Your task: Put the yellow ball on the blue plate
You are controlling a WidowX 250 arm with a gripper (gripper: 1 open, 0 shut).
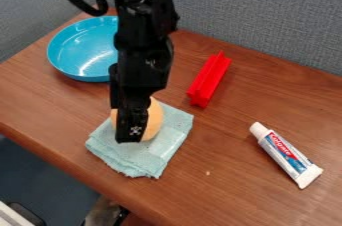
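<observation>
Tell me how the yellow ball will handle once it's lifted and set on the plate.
The ball looks smooth and rounded, so it may slip between the fingers. It sits on a soft cloth now; on bare wood it would probably roll. The plate's raised rim should likely keep it in.
</observation>
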